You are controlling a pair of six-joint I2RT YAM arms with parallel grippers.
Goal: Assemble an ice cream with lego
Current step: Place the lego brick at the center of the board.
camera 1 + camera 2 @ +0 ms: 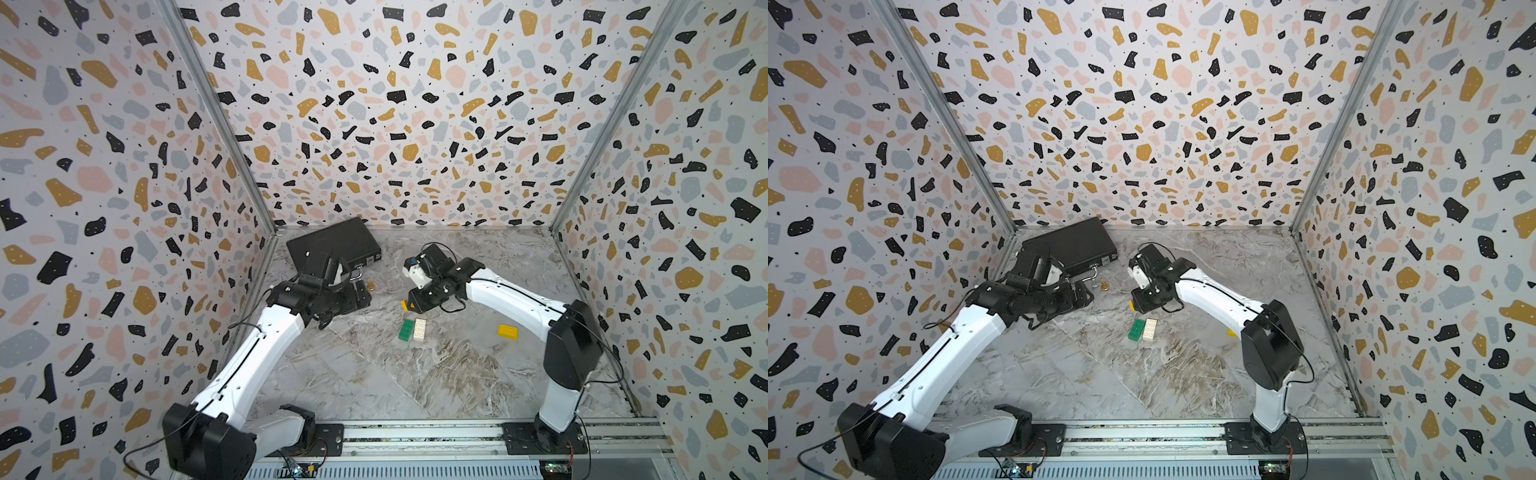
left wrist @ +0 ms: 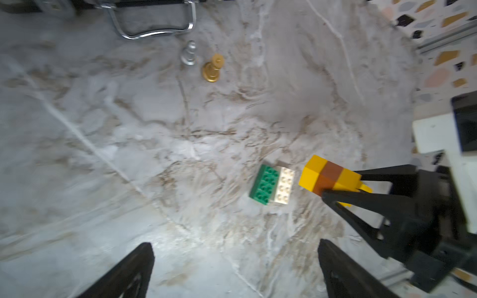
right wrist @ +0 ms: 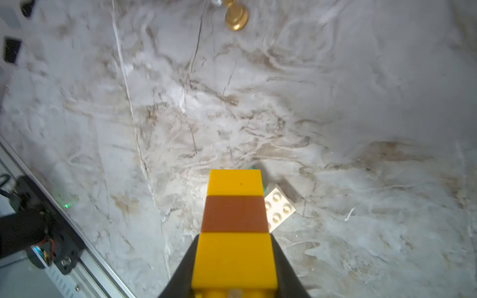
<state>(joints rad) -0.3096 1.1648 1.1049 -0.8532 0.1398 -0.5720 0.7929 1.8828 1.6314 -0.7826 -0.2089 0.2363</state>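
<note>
Marbled surface [image 1: 415, 374] below; my right gripper [image 2: 342, 184] is clamped on the yellow-brown-yellow stick [image 3: 235, 214], and my left gripper [image 2: 235, 247] gapes wide, empty. The green brick [image 2: 264, 187] and white brick [image 2: 284, 189] lie touching, studs up, with the rounded yellow brick [image 1: 508, 331] well apart. Next, I reckon, the stick gets seated squarely on the green.

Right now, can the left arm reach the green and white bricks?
Likely yes: left gripper open and empty, green brick and white brick uncovered; the stick in the right gripper hangs close by.

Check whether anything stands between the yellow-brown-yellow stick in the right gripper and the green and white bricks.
Nothing visible does. The right gripper holds the stick near the white brick and green brick, only bare table between.
</note>
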